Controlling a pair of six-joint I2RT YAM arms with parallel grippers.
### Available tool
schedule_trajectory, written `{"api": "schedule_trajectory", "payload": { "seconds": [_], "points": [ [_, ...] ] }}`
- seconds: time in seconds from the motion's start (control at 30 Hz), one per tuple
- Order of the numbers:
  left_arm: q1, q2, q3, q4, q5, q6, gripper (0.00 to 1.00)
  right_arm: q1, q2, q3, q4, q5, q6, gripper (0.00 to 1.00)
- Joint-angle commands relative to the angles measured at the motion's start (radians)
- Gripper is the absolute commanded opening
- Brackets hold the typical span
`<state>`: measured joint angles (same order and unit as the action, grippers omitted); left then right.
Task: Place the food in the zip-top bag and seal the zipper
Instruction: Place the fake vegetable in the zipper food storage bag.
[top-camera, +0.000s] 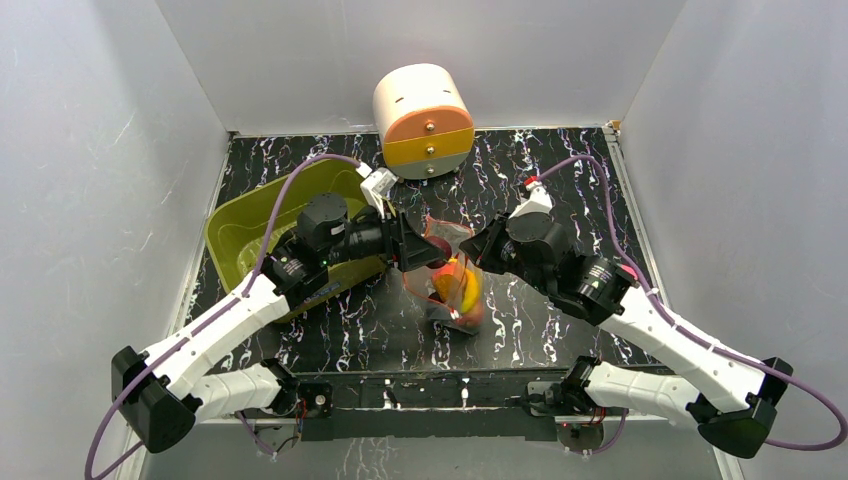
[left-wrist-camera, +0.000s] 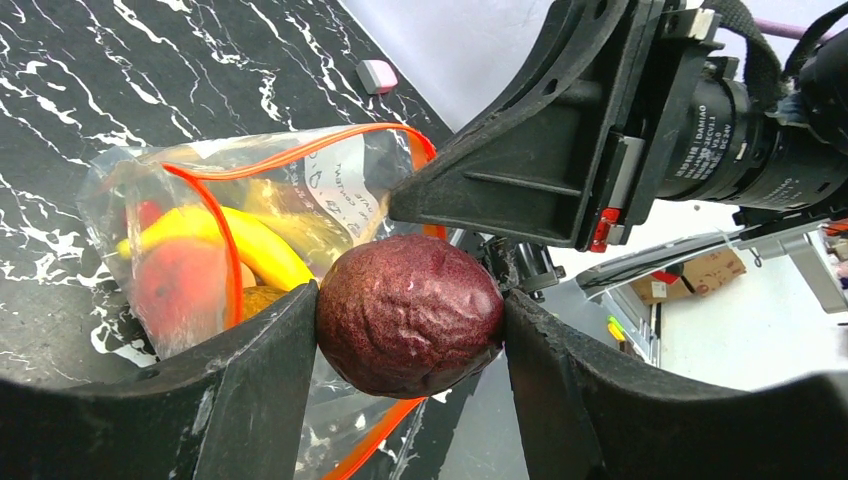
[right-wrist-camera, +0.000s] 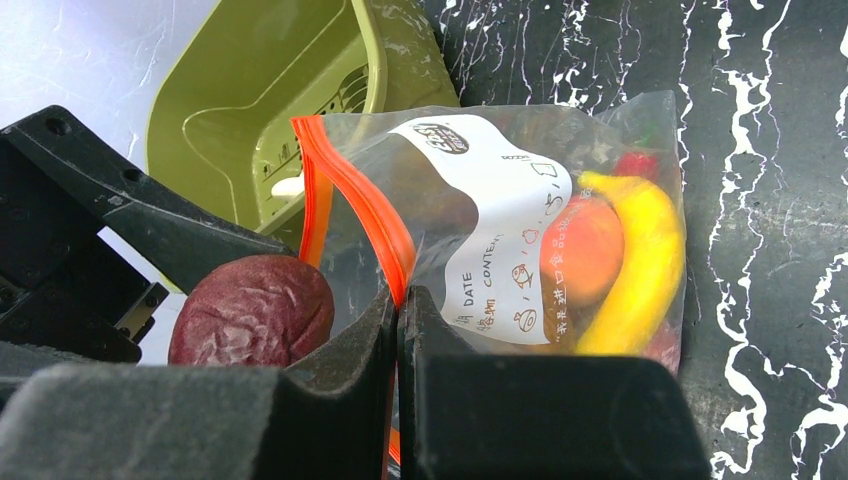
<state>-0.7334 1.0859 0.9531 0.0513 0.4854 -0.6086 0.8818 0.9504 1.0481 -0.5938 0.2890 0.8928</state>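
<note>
Loading step: a purple fruit (left-wrist-camera: 410, 310) is held in the left gripper (left-wrist-camera: 410, 345) at the mouth of the zip-top bag (left-wrist-camera: 330, 190); the zipper (right-wrist-camera: 355, 200) is pinched by the right gripper (right-wrist-camera: 398, 320). Release inside is needed next.

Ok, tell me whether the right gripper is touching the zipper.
Touching. The right wrist view shows the right gripper shut on the zipper, with the red-orange strip running straight in between its fingers.

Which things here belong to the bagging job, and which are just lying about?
Job: bag, zipper, purple fruit, banana, peach.
Lying about: green basket, round drawer box, small pink block.
</note>
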Motion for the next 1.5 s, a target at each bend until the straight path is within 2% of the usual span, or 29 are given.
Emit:
{"api": "schedule_trajectory", "payload": {
  "seconds": [0.0,0.33,0.77,0.97,1.0,1.07,1.3,1.47],
  "points": [
    [-0.012,0.004,0.024,0.002,-0.038,0.039,0.25,0.002,-0.036,0.033,0.075,0.008,0.011,0.0],
    [-0.032,0.026,0.011,-0.031,-0.081,0.077,0.28,0.002,-0.045,0.033,0.075,-0.008,0.012,0.0],
    [-0.047,-0.002,0.007,-0.051,-0.146,0.105,0.59,0.002,-0.056,0.03,0.074,-0.011,0.002,0.0],
    [-0.048,-0.033,0.0,-0.064,-0.186,0.117,0.67,0.002,-0.067,0.012,0.072,-0.017,0.004,0.0],
    [-0.049,-0.038,0.0,-0.067,-0.195,0.12,0.73,0.002,-0.069,0.01,0.073,-0.017,0.004,0.0],
    [-0.049,-0.046,0.0,-0.072,-0.204,0.128,0.97,0.002,-0.074,0.007,0.072,-0.015,0.005,0.0],
    [-0.049,-0.059,0.021,-0.105,-0.227,0.161,0.98,0.003,-0.082,0.012,0.058,-0.003,0.005,0.0],
    [-0.049,-0.053,0.091,-0.249,-0.348,0.159,0.98,0.002,-0.089,0.007,0.046,0.003,-0.001,0.0]
  ]
}}
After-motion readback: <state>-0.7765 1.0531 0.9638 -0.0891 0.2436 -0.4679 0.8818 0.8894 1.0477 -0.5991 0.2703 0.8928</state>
